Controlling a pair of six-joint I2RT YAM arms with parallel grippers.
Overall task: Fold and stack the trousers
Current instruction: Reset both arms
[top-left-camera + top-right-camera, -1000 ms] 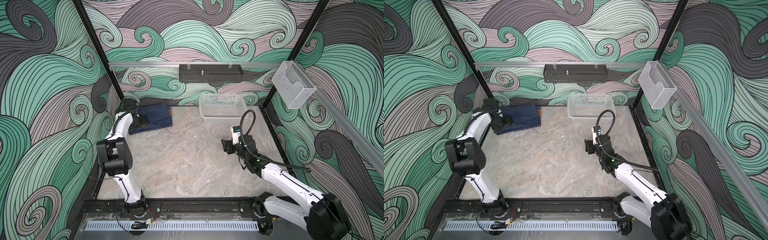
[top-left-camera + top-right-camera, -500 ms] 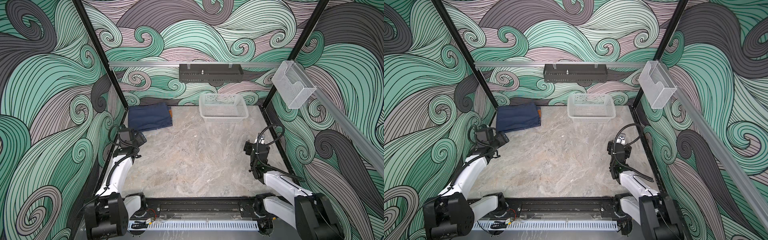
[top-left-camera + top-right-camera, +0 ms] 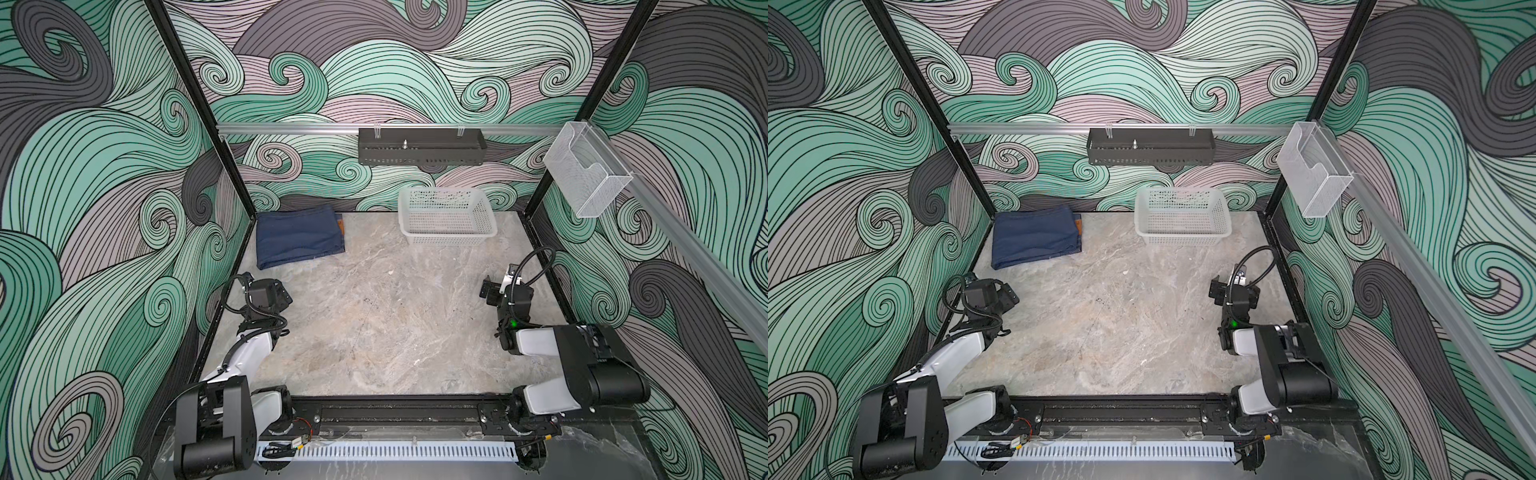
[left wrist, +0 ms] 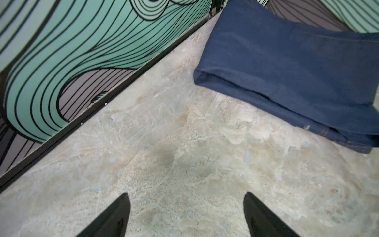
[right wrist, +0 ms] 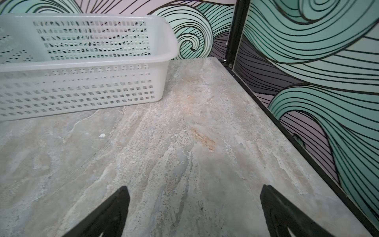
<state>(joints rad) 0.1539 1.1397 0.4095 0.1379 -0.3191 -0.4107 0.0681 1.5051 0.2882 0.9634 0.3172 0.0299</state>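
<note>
Marbled worktop (image 3: 395, 332) inside swirl-painted walls (image 3: 104, 166). Found the trousers (image 3: 297, 237) folded into a flat bundle level with the white basket (image 3: 451, 237), apart from it on the side of the left arm (image 3: 249, 353), long axis pointing toward the basket. Judged the left jaws nearer (both pairs spread wide, gripping nothing), with the bundle ahead of them. Caught the stacked fold layers (image 4: 307, 115) only in the left wrist view; spotted the brown patch (image 3: 340, 227) at the basket-side end only in both top views.

Dark navy trousers (image 3: 300, 237), folded flat, table's far-left corner
</note>
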